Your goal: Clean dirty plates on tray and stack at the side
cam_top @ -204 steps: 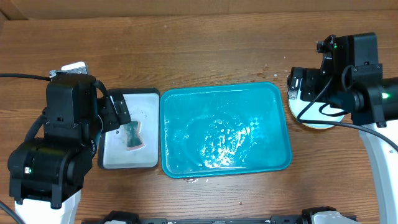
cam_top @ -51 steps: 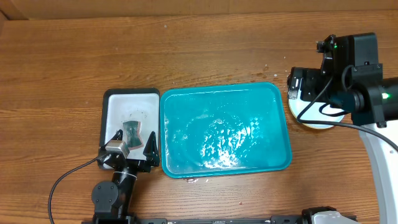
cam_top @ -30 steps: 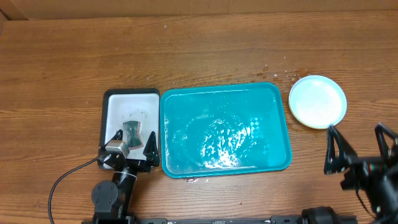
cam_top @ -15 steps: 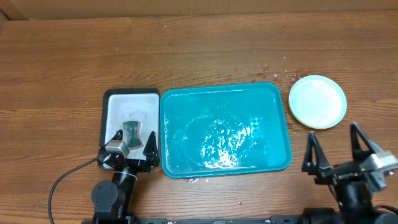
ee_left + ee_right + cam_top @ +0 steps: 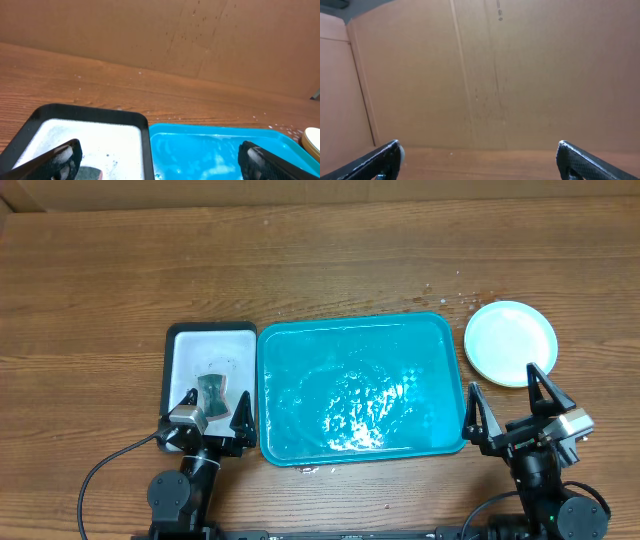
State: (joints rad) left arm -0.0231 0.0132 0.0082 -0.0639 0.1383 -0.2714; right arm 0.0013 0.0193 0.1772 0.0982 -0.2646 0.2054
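Note:
The turquoise tray (image 5: 362,385) lies in the middle of the table, wet and with no plates on it. It also shows in the left wrist view (image 5: 220,152). A stack of plates (image 5: 511,343), pale blue rim on top with a yellow-green rim under it, sits on the wood tabletop to the tray's right. Its edge shows in the left wrist view (image 5: 312,141). My left gripper (image 5: 212,410) is open and empty at the near end of the small white tray. My right gripper (image 5: 506,402) is open and empty near the turquoise tray's near right corner, just in front of the plates.
A small black-rimmed white tray (image 5: 210,385) with a grey-green sponge (image 5: 212,390) lies left of the turquoise tray, and also shows in the left wrist view (image 5: 85,142). A brown cardboard wall (image 5: 495,70) stands at the back. Water drops dot the wood near the plates.
My right arm has left the plate stack and moved back toward the near table edge, gripper open. The left arm had withdrawn earlier to the near edge. The plates stay put.

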